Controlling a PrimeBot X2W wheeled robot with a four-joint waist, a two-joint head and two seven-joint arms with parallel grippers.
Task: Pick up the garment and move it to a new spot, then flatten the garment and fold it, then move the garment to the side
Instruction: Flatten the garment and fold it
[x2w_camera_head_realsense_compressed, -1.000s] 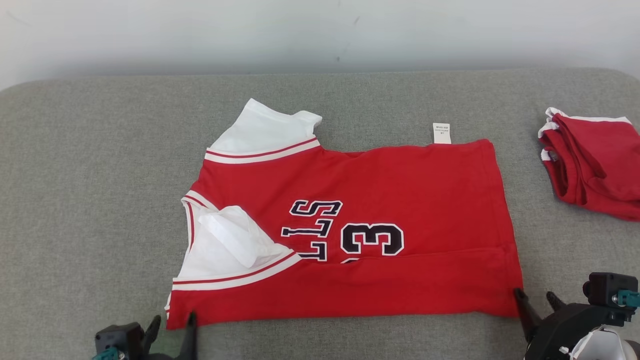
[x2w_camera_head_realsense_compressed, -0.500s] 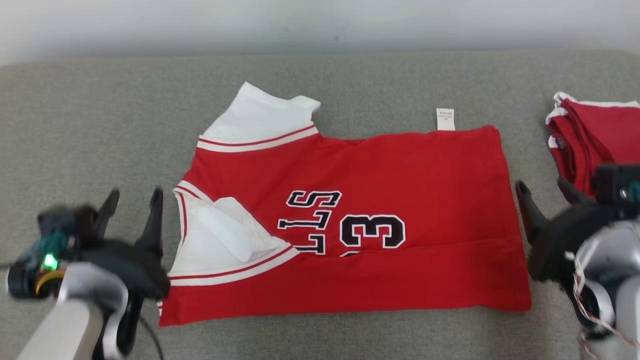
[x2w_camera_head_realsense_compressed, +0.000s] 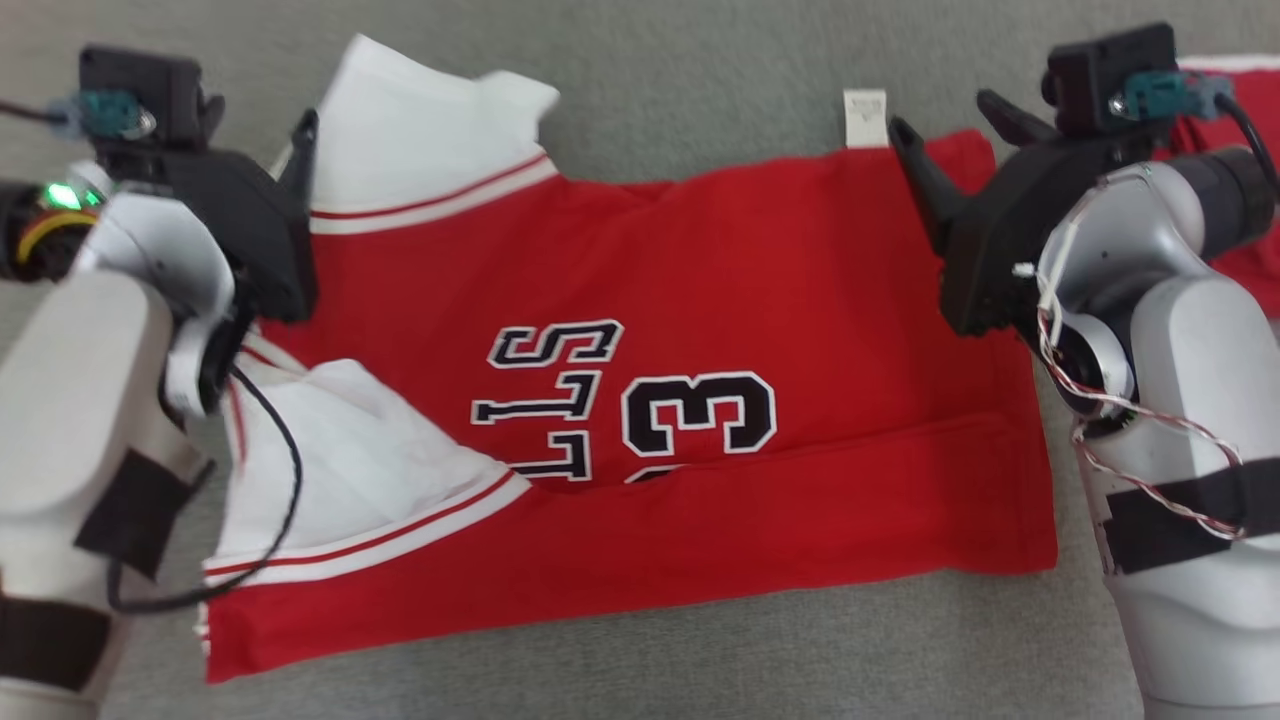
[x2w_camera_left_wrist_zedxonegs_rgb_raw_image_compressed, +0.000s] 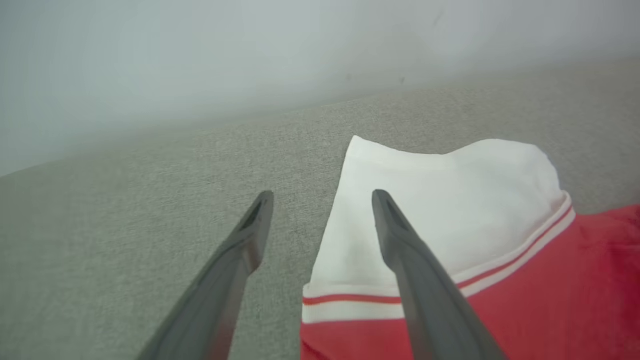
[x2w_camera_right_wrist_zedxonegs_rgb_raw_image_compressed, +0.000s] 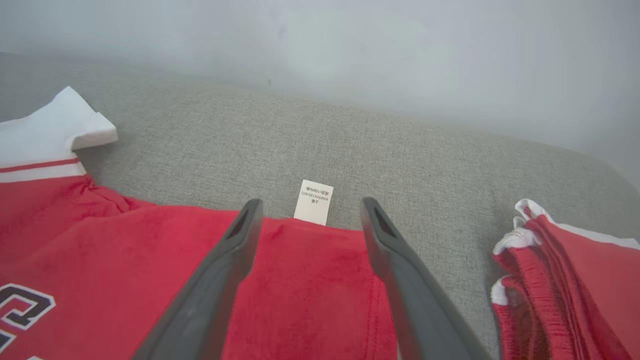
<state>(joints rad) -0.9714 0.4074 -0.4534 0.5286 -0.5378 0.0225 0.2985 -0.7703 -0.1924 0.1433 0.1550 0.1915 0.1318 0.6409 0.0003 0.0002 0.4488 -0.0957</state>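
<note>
Since the red jersey garment with white sleeves (x2w_camera_head_realsense_compressed: 700, 330) lies flat on the grey fabric surface (x2w_camera_head_realsense_compressed: 700, 80), long axis running from left tool (x2w_camera_left_wrist_zedxonegs_rgb_raw_image_compressed: 322, 195) to right tool (x2w_camera_head_realsense_compressed: 940, 112), both wide open and empty, its far edge sits just ahead of each: white sleeve (x2w_camera_left_wrist_zedxonegs_rgb_raw_image_compressed: 440, 215) by the left, white care label (x2w_camera_head_realsense_compressed: 865, 115) by the right.

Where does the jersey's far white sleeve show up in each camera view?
Head view: the far white sleeve sits upper left.
Left wrist view: right of centre.
Right wrist view: far left edge.
Shared landmark: the red-and-white striped band where the sleeve meets the red jersey.
</note>
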